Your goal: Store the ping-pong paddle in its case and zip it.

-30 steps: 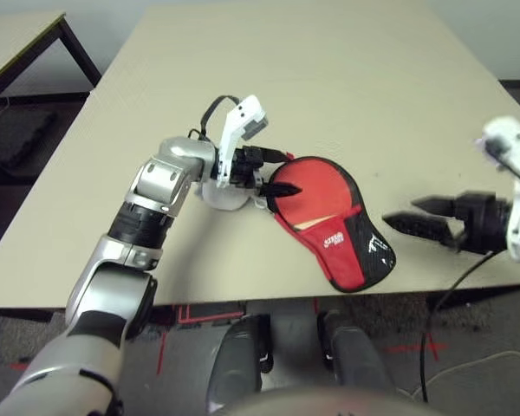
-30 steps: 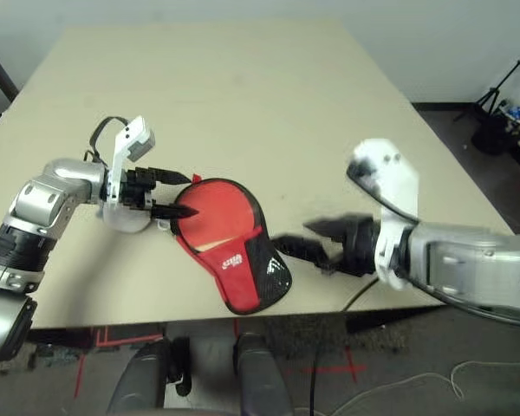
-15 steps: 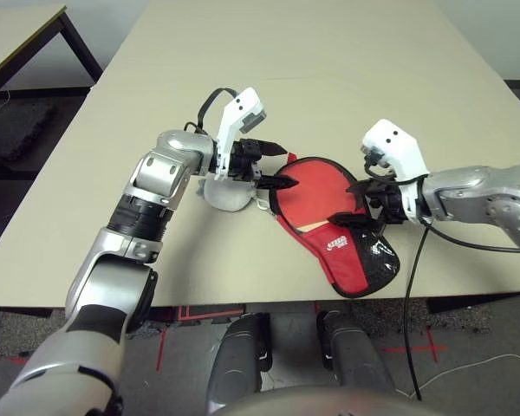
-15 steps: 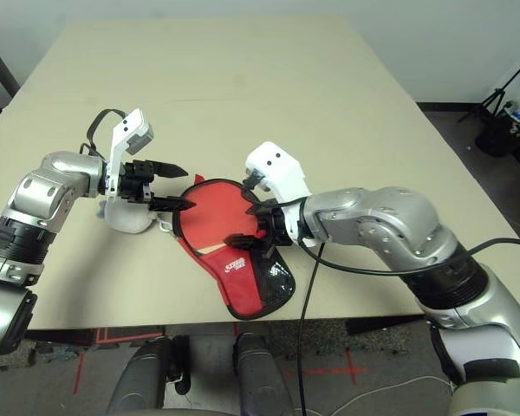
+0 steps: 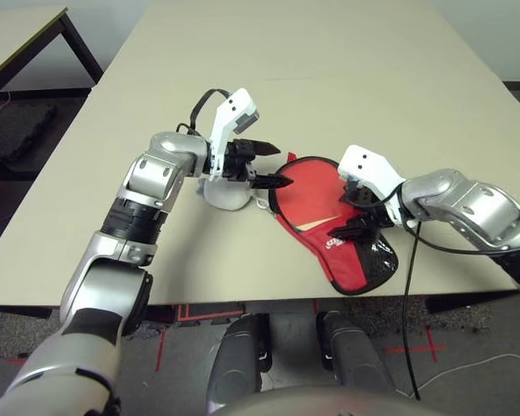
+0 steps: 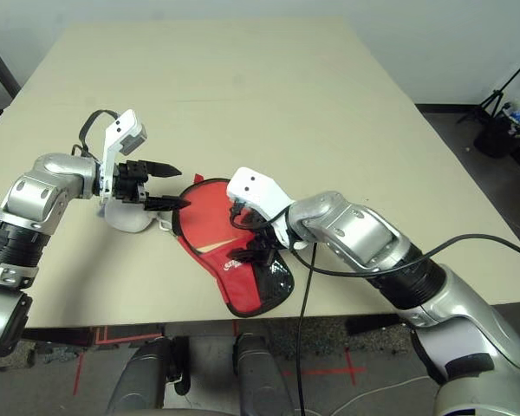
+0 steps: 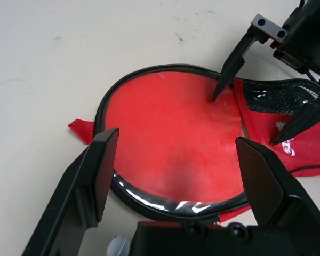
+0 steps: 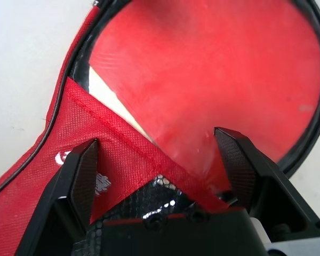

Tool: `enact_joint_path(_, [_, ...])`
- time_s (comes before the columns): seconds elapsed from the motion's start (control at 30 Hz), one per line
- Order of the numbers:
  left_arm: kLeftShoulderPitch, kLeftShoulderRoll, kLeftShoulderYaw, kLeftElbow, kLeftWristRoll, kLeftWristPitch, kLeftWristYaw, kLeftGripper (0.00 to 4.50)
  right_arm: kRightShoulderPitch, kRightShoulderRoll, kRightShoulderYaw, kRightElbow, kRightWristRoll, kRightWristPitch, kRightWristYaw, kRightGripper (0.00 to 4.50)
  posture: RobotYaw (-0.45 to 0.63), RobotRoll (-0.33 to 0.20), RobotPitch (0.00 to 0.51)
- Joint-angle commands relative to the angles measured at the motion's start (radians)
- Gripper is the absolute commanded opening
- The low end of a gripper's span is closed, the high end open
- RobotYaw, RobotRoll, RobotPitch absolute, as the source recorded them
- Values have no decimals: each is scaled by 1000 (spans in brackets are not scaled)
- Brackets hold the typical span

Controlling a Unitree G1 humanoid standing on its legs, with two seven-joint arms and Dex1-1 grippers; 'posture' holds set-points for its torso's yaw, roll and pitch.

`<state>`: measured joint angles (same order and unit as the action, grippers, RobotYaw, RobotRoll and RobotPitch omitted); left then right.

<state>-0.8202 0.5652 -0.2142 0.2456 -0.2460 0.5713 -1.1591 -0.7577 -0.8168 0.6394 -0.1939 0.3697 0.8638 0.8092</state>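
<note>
The red fabric case (image 5: 347, 264) lies near the table's front edge, its round part unzipped. Inside lies the ping-pong paddle (image 5: 316, 191), red face up, with a strip of its light wooden handle (image 8: 104, 88) showing at the flap with the white logo. The rest of the handle is hidden under the case's lower part and black mesh pocket (image 5: 377, 256). My left gripper (image 5: 273, 165) is open just above the case's round far-left rim (image 7: 149, 197). My right gripper (image 5: 354, 218) is open, fingertips (image 7: 224, 80) down over the paddle face beside the flap.
A small white-grey round pouch (image 5: 225, 195) sits under my left gripper, beside the case. A black cable (image 5: 407, 286) hangs from my right arm over the table's front edge (image 5: 243, 299). Another table (image 5: 17, 35) stands at far left; a stand (image 6: 511, 87) at far right.
My right arm has swung in from the table's right edge and now sits over the case. My left gripper has stayed at the case's rim, open.
</note>
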Motion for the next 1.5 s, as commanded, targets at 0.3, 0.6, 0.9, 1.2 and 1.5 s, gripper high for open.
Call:
enact_joint_path(0.3, [-65,138,32,47,12,56,-48,4500,63,72,32,105,-132,23,125,4474,-73,0,132])
enact_joint_path(0.6, [-22,325,-54,64,98,72,-176,4500,83,76,-7,116,-178,38,156,4474,-67,0,131])
enact_joint_path(0.9, [91,263,-139,93,194,-69,-159,4500,74,114,-50,125,-201,46,156,3691,-82,0,122])
enact_joint_path(1.2, [83,185,-146,149,242,-130,-157,4297,81,134,-79,124,-214,57,144,1737,-96,0,121])
enact_joint_path(1.5, [87,148,-146,142,277,-173,-141,1573,86,115,-64,99,-250,53,162,1524,-97,0,128])
